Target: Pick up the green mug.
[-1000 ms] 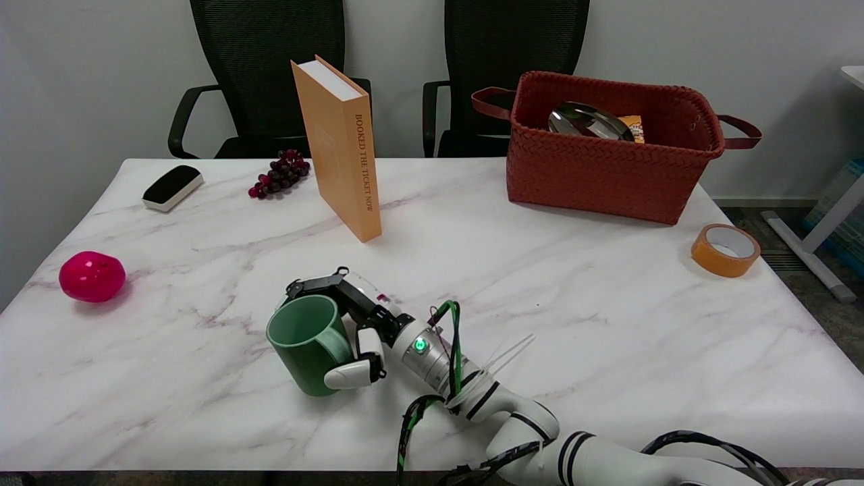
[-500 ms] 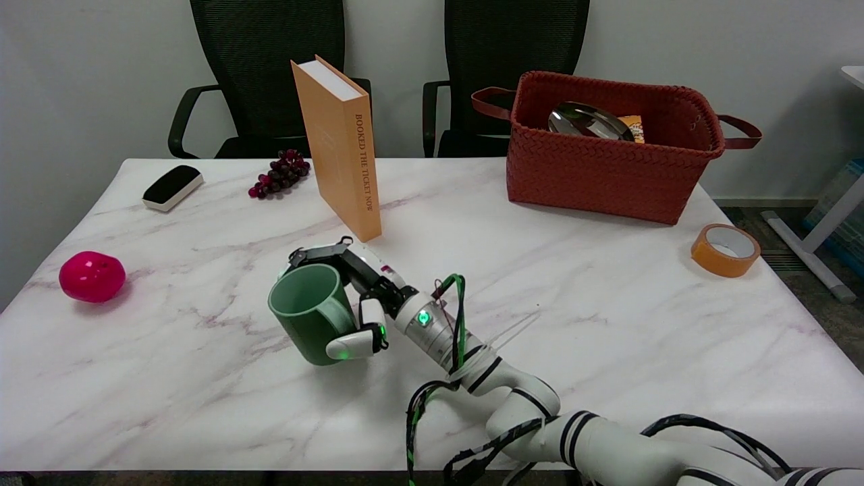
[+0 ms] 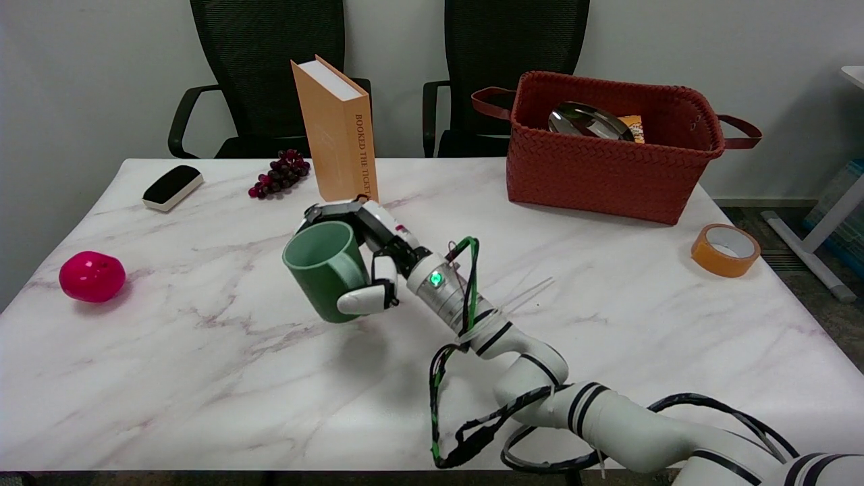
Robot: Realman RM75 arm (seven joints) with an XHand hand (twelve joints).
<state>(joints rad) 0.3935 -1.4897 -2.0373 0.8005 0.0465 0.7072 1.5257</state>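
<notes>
**Head view: green mug held above the tabletop**

Head view showed the right arm reaching in from the lower right, its hand (image 3: pixel 368 270) wrapped round the green mug (image 3: pixel 326 271). The fingers (image 3: pixel 337 210) curled over the mug's far side while the thumb (image 3: pixel 361 302) pressed on the near side, by the handle, so the mug was clamped from both sides. The mug tilted, its open mouth turned up and toward the camera. A soft shadow lay on the tabletop (image 3: pixel 202 378) below and right of the mug, apart from its base, which suggested it was clear of the surface; the lift looked largely done.

Left of the mug, well apart, sat a pink ball (image 3: pixel 92 276). Just behind the mug stood an orange book (image 3: pixel 335 131) on end, close enough that the hand partly hid its lower corner. Farther back lay grapes (image 3: pixel 279 173) and a black-topped eraser (image 3: pixel 172 187). Far right of the mug stood a woven basket (image 3: pixel 607 165) and a tape roll (image 3: pixel 725 250).
</notes>
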